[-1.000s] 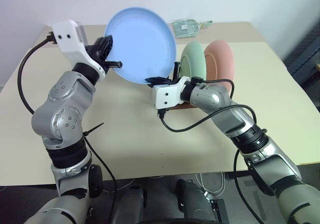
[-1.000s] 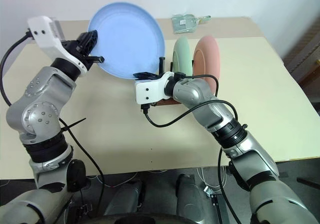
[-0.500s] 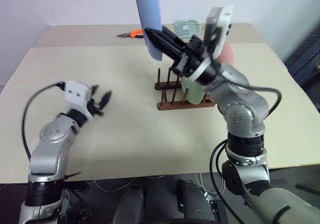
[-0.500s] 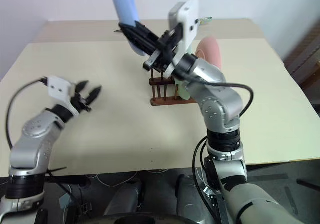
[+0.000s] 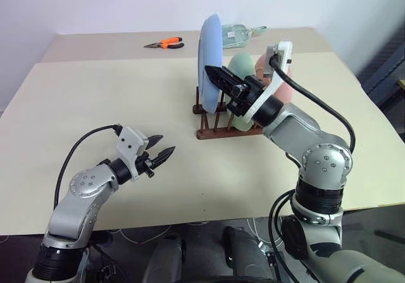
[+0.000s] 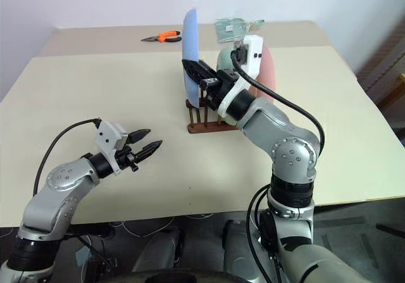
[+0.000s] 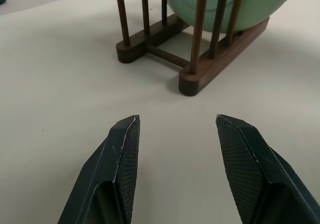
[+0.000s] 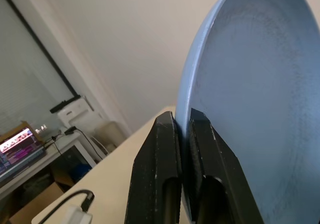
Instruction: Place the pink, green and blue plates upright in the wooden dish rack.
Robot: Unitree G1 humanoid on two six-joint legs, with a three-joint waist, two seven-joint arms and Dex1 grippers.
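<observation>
A cream-coloured tabletop point(image 5: 95, 93) spreads across the head-camera frame. Just right of centre, in the upper half, stands a small dark brown wooden dish rack point(image 5: 218, 123) with two base rails and thin upright pegs. A pale mint green round plastic plate point(image 5: 239, 68) stands on edge among the pegs toward the rack's right end, and a salmon pink round plate point(image 5: 288, 88) stands upright just behind it to the right, largely hidden by the robot's arm.

The right gripper point(image 5: 215, 75) reaches in from the right side of the frame toward the rack's left end. Its two black fingers point(image 8: 155, 164) are pressed together on the rim of a light blue round plastic plate point(image 5: 209, 45), pinching it. The blue plate stands on edge, upright, above the empty left pegs of the rack; whether its lower edge touches the rack cannot be told.

In the lower left of the frame, the left gripper point(image 5: 161, 151) hovers low over bare table, well apart from the rack, fingers spread with nothing between them. Its wrist camera looks toward the rack's near end and the green plate.

Near the top edge of the frame, orange-handled pliers point(image 5: 166, 43) lie on the table, and a clear plastic packet point(image 5: 239, 33) lies behind the rack.
</observation>
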